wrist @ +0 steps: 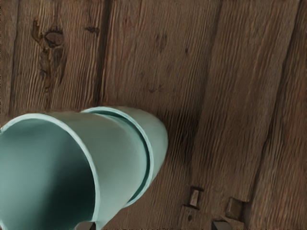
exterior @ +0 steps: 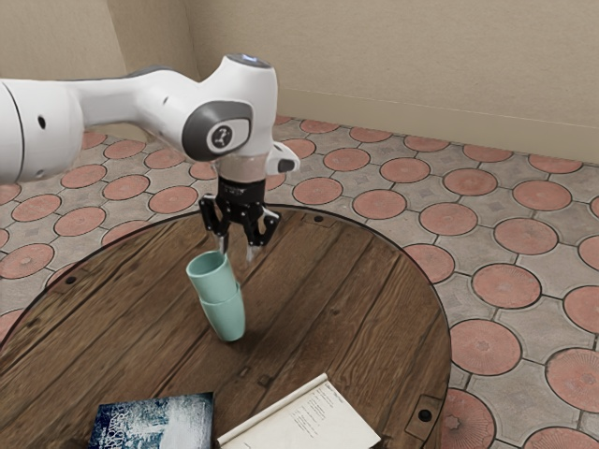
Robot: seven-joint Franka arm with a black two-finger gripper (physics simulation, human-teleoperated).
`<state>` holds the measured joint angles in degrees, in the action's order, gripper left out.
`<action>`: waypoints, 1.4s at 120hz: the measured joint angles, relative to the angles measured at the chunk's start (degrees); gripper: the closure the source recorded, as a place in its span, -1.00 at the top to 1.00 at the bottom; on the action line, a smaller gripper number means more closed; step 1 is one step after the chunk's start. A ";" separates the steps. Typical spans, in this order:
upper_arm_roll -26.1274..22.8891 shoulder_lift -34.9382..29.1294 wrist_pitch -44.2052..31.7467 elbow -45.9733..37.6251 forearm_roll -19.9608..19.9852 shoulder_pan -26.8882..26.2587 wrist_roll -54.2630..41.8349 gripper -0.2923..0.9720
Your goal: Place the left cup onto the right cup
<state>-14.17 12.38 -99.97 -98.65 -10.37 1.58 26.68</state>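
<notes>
Two teal cups stand nested on the round wooden table (exterior: 356,309). The upper cup (exterior: 211,275) sits inside the lower cup (exterior: 227,320) and leans toward the exterior view's left. My gripper (exterior: 237,249) hovers just above and behind the upper cup's rim, open, with its fingers spread and nothing clamped between them. In the wrist view the upper cup (wrist: 53,172) lies right under my hand, its dark mouth facing the camera, and the lower cup's rim (wrist: 156,143) wraps around it.
A blue book (exterior: 154,421) and an open white booklet (exterior: 304,421) lie near the table's front edge. Small wooden pegs are set in the planks near the cups. The tiled floor (exterior: 487,206) surrounds the table.
</notes>
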 joint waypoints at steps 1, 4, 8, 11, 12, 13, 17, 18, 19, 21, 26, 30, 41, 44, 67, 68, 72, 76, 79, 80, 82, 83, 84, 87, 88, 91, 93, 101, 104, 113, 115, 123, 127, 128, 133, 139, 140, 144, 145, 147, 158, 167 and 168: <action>-0.01 -0.05 0.03 0.01 -0.01 -0.01 0.01 -0.09; -0.03 -0.24 0.13 0.05 -0.01 -0.04 0.03 -0.07; 0.00 -0.51 0.24 0.09 -0.03 -0.09 0.04 -0.04; 0.07 -0.86 0.31 0.13 -0.04 -0.11 0.03 -0.01; 0.09 -0.96 0.33 0.14 -0.04 -0.12 0.03 0.00; 0.11 -1.05 0.35 0.14 -0.04 -0.12 0.02 0.01; 0.15 -1.42 0.42 0.15 -0.06 -0.14 -0.02 0.06; 0.16 -1.52 0.44 0.14 -0.07 -0.14 -0.03 0.08; 0.19 -1.64 0.45 0.15 -0.07 -0.18 -0.06 0.09; 0.25 -1.85 0.47 0.16 -0.07 -0.27 -0.11 0.13; 0.43 -2.21 0.51 0.18 -0.08 -0.49 -0.27 0.20; 0.56 -2.45 0.53 0.16 -0.05 -0.56 -0.47 0.25; 0.78 -3.13 0.50 0.11 0.06 -0.57 -1.20 0.35; 0.82 -3.24 0.46 0.11 0.09 -0.57 -1.46 0.37; 2.94 -5.00 0.24 -0.06 2.14 -0.91 -4.47 0.47; 3.18 -5.05 0.24 -0.06 2.29 -1.01 -4.63 0.47; 4.10 -5.27 0.24 -0.11 2.88 -1.32 -5.34 0.48; 4.86 -5.51 0.24 -0.13 3.36 -1.46 -6.08 0.49; 5.72 -5.64 0.23 -0.14 3.92 -1.78 -6.70 0.49; 6.00 -5.68 0.23 -0.15 4.12 -1.86 -6.91 0.50; 6.56 -5.77 0.23 -0.15 4.52 -2.02 -7.34 0.50; 6.80 -5.81 0.23 -0.15 4.72 -2.07 -7.55 0.50; 7.02 -5.85 0.23 -0.16 4.89 -2.09 -7.76 0.50; 7.50 -6.08 0.24 -0.16 5.38 -2.05 -8.40 0.51; 7.63 -6.14 0.25 -0.16 5.52 -2.03 -8.61 0.51; 8.11 -6.36 0.30 -0.15 5.90 -2.12 -9.26 0.51; 8.42 -6.48 0.32 -0.13 6.12 -2.18 -9.70 0.51; 9.28 -7.04 0.46 -0.09 6.75 -2.27 -11.44 0.52; 9.58 -7.20 0.55 -0.04 6.92 -2.36 -12.07 0.52; 10.52 -7.70 1.12 0.23 7.25 -2.95 -13.82 0.53; 10.66 -7.84 1.27 0.26 7.30 -3.03 -14.18 0.53; 11.61 -8.22 1.86 0.49 7.45 -3.71 -15.54 0.53; 12.21 -8.34 2.17 0.62 7.52 -4.06 -16.16 0.53; 12.34 -8.37 2.25 0.64 7.54 -4.12 -16.31 0.53; 12.84 -8.70 2.60 0.73 7.63 -4.24 -17.09 0.53; 13.46 -9.09 2.94 0.77 7.75 -4.39 -17.98 0.53; 13.53 -9.16 2.99 0.78 7.76 -4.39 -18.13 0.53; 13.90 -9.33 3.17 0.79 7.82 -4.46 -18.69 0.53; 13.97 -9.35 3.21 0.79 7.83 -4.47 -18.83 0.53; 14.10 -9.41 3.29 0.79 7.85 -4.46 -19.11 0.53; 15.08 -9.67 3.66 0.82 7.93 -4.80 -20.58 0.54; 15.59 -10.00 3.90 0.81 7.96 -4.93 -21.63 0.54; 15.61 -10.04 3.92 0.81 7.96 -4.92 -21.74 0.54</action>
<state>1.44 2.35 -96.05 -97.84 -2.41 -3.34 4.95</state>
